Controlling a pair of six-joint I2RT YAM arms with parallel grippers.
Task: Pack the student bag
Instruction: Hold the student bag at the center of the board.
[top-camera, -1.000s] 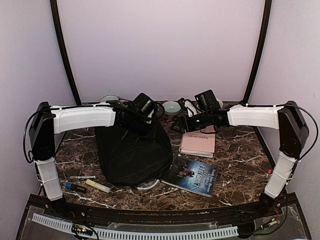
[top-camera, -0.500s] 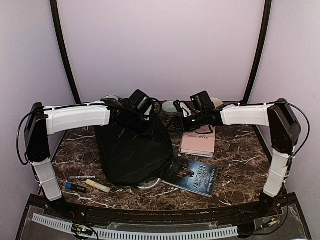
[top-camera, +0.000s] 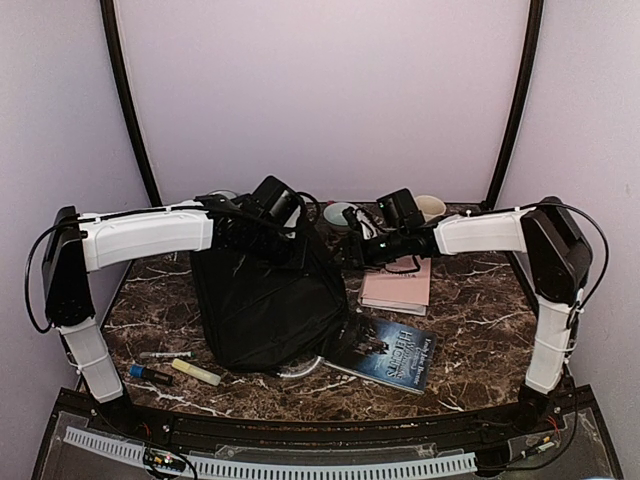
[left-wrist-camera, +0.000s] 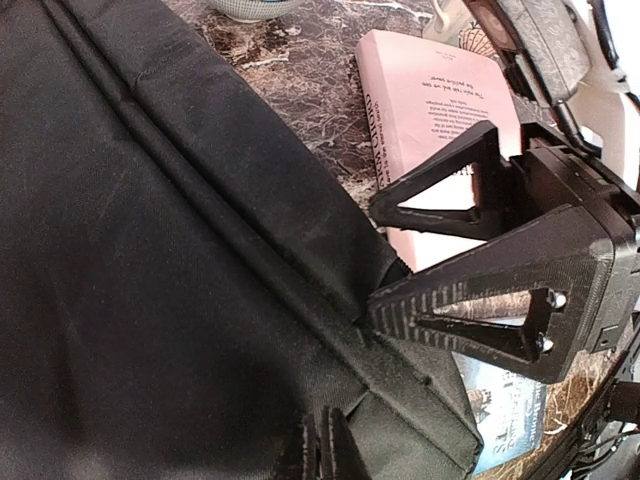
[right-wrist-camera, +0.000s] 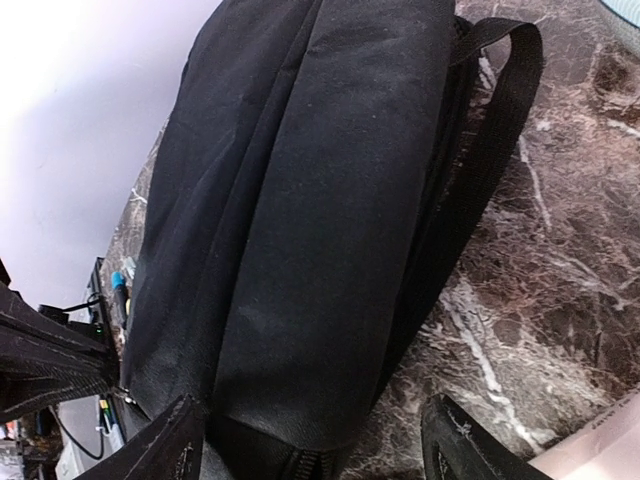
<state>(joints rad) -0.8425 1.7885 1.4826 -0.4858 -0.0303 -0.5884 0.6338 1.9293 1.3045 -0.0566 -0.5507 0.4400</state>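
Note:
The student bag (top-camera: 265, 305) is a big black fabric backpack lying left of the table's middle, its grey-white handle (top-camera: 297, 371) at the near end. My left gripper (top-camera: 298, 250) is shut on a fold of the bag's fabric at its far right corner; in the left wrist view the gripper (left-wrist-camera: 335, 445) pinches cloth of the bag (left-wrist-camera: 150, 250). My right gripper (top-camera: 352, 250) is open just right of that corner. In the right wrist view the gripper (right-wrist-camera: 320, 450) straddles the bag's end (right-wrist-camera: 320, 200) without gripping. A strap (right-wrist-camera: 500, 120) lies on the marble.
A pink book (top-camera: 397, 283) and a dark blue book (top-camera: 390, 352) lie right of the bag. Bowls (top-camera: 343, 214) and a cup (top-camera: 430, 207) stand at the back. A yellow highlighter (top-camera: 195, 372), a blue marker (top-camera: 148, 373) and a pen (top-camera: 165, 354) lie near left.
The left gripper has risen a little and the right one has come down a little. The right gripper has slid left toward the bag's corner and spread its jaws wider. The left gripper has kept its hold on the fabric.

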